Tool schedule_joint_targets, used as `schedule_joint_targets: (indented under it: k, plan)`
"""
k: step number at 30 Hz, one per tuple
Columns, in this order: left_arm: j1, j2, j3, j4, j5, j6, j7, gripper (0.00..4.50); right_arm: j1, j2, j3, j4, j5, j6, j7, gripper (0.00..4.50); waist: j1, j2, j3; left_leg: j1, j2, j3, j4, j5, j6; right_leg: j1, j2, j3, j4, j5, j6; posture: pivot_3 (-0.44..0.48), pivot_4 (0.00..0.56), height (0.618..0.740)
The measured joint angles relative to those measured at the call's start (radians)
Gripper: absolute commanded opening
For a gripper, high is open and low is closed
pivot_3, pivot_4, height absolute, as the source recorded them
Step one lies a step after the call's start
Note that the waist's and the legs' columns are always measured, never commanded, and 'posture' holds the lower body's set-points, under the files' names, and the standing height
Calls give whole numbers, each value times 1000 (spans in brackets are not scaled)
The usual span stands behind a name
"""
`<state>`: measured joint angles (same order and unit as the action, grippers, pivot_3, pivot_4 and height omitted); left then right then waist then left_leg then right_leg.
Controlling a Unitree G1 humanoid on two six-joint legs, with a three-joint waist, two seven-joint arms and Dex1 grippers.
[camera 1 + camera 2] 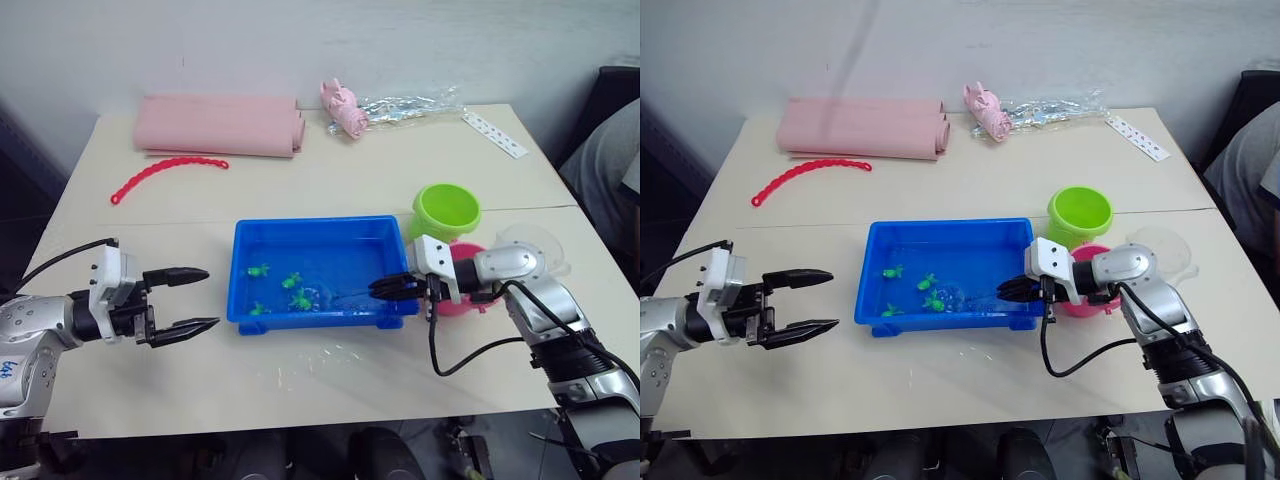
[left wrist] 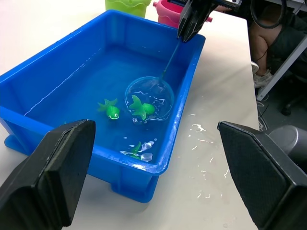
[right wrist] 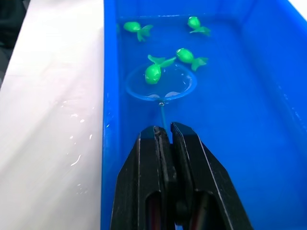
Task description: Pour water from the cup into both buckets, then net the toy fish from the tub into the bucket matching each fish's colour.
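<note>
Resting in the water of the shallow bright-blue rectangular plastic tub [image 1: 250,240], the small hand net with the light-blue ring [image 3: 161,84] has one green toy fish [image 3: 153,73] inside its ring. Three more tiny green plastic fish [image 3: 184,55] lie in the water near it. The net's thin dark handle runs up to the right gripper [image 3: 164,134], whose two black fingers are closed on it at the tub's right end. Just behind that gripper stand the lime-green round plastic bucket [image 1: 446,209] and the pink bucket [image 1: 470,300], side by side off the tub's right end. The clear plastic measuring cup [image 1: 535,245] sits just right of the buckets. The left gripper [image 1: 190,298] hovers left of the tub with its fingers spread apart, holding nothing. The cream table [image 1: 300,190] carries water drops in front of the tub.
</note>
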<state>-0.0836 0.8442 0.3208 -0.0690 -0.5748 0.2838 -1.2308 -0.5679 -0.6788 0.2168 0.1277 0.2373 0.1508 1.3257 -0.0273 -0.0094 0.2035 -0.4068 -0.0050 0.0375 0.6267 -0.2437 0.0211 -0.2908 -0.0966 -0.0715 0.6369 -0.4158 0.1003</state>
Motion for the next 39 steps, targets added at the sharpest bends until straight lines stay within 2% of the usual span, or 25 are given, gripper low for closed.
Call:
schedule_joint_targets:
  k: [6, 10, 18, 24, 27, 31, 39]
  plan:
    - [-72, -25, -31, 26, 19, -40, 1, 4469, 3, -2, -49, 12, 38, 4, 9, 0, 1, 0, 0, 0, 0, 0, 0, 0, 0, 0, 0, 0, 0, 0, 0, 0, 150, 740]
    - [-137, -49, -67, 39, 23, -45, 8, 4469, 14, -11, -135, 7, 101, 28, 5, 0, 2, 0, 0, 0, 0, 0, 0, 0, 0, 0, 0, 0, 0, 0, 0, 0, 150, 740]
    - [-207, -104, -104, 83, 34, -56, 41, 4469, 119, -30, -237, -90, 188, 95, -29, 0, 0, 0, 0, 0, 0, 0, 0, 0, 0, 0, 1, 0, 1, 0, 0, 0, 150, 740]
    - [-216, -139, -102, 79, 20, -14, 91, 4469, 222, -95, -348, -228, 243, 158, -84, 0, 8, 0, 0, -1, 0, 0, 0, 0, 0, 1, 0, 0, 0, 0, 0, 0, 150, 740]
    - [-259, -200, -107, 84, 27, -26, 147, 4469, 284, -116, -418, -281, 272, 183, -117, 0, 23, -1, 0, -1, 0, 0, 1, 0, 0, 1, 1, -1, -1, 0, 0, 0, 150, 740]
    - [-297, -241, -113, 82, 28, -29, 193, 4469, 378, -120, -481, -352, 284, 182, -164, 0, 29, -1, 0, 0, 0, 0, 1, 0, 0, 1, 1, -1, -1, 0, 0, 0, 150, 740]
    - [-314, -291, -164, 86, 29, -6, 204, 4469, 476, -110, -562, -401, 286, 161, -258, 0, 28, -1, 1, 0, 0, 0, 1, 0, 0, 1, 1, -1, -1, 0, 0, 0, 150, 740]
